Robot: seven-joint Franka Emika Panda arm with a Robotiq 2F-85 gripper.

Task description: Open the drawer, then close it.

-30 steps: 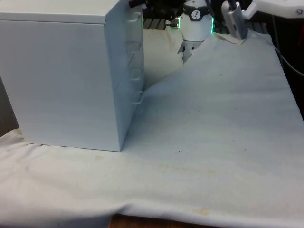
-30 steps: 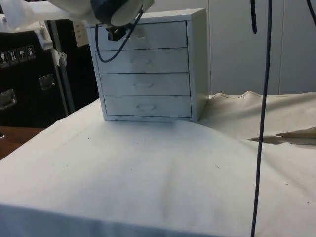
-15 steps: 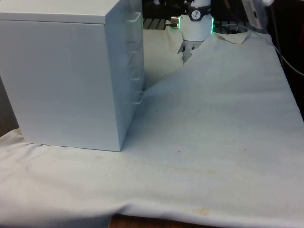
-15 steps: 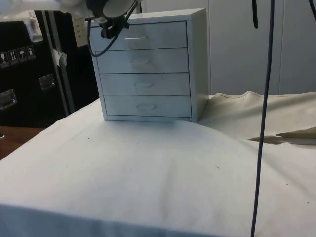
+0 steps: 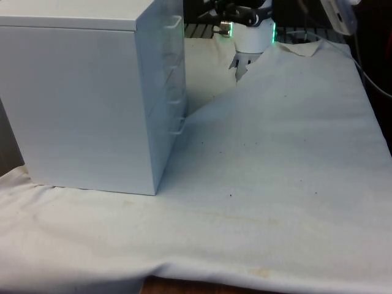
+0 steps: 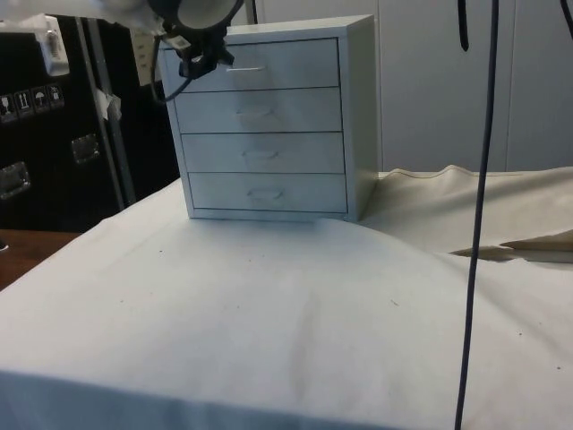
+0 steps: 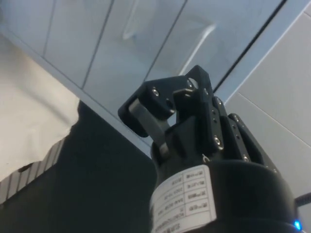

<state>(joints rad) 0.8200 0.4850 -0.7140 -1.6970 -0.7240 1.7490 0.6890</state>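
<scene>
The tool [image 6: 204, 63] hangs in the air by the top drawer [image 6: 255, 65], at about 9 o'clock from its handle [image 6: 244, 68] in the side view. Its two fingers [image 7: 146, 119] are pressed together, holding nothing. All four drawers of the white chest [image 5: 86, 92] look closed. The chest sits on the table [image 6: 269, 313].

One chest [image 6: 269, 125] with four drawers [image 6: 264, 193], each with one handle [image 6: 265, 193].
</scene>
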